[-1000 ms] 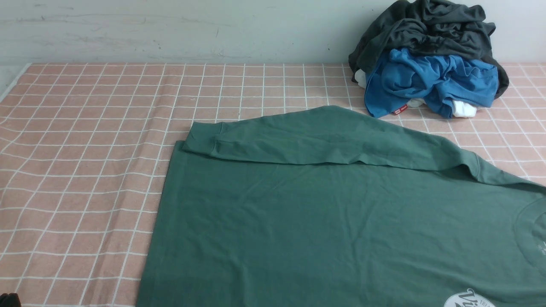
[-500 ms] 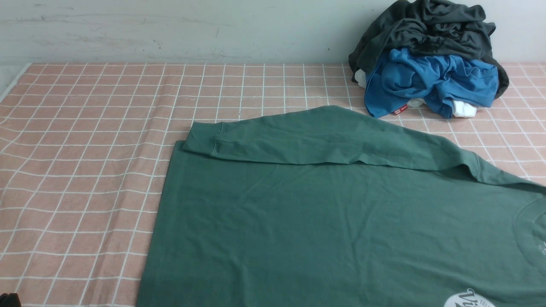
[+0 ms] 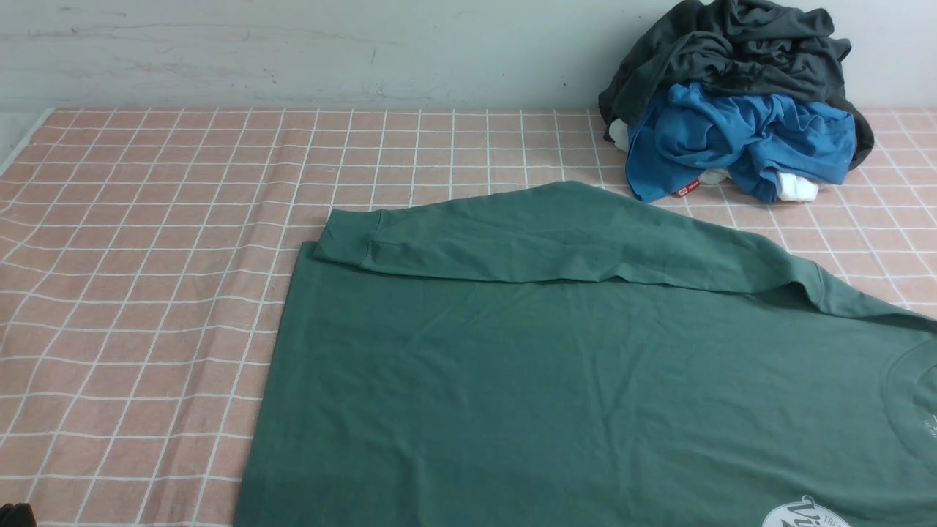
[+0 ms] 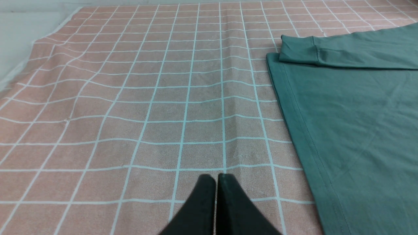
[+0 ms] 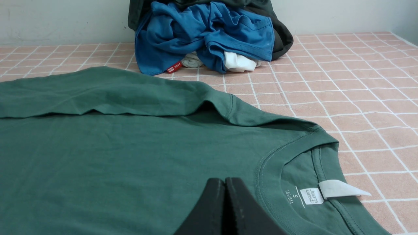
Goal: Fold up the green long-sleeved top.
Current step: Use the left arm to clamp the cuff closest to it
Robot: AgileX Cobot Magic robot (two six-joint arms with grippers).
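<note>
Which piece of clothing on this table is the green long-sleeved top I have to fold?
On the pink cloth with white grid lines, the large dark green jersey top lies spread flat on the near side, one long sleeve folded across its far edge. Unlike the bright blue garment and dark charcoal garment heaped by the far wall, it is smooth and bears a white round logo.

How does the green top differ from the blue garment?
The green top lies spread flat, one sleeve folded over its body; the blue garment is crumpled in a heap. The green top lies alone; the blue garment sits under a dark grey garment. Both rest on the pink checked cloth.
</note>
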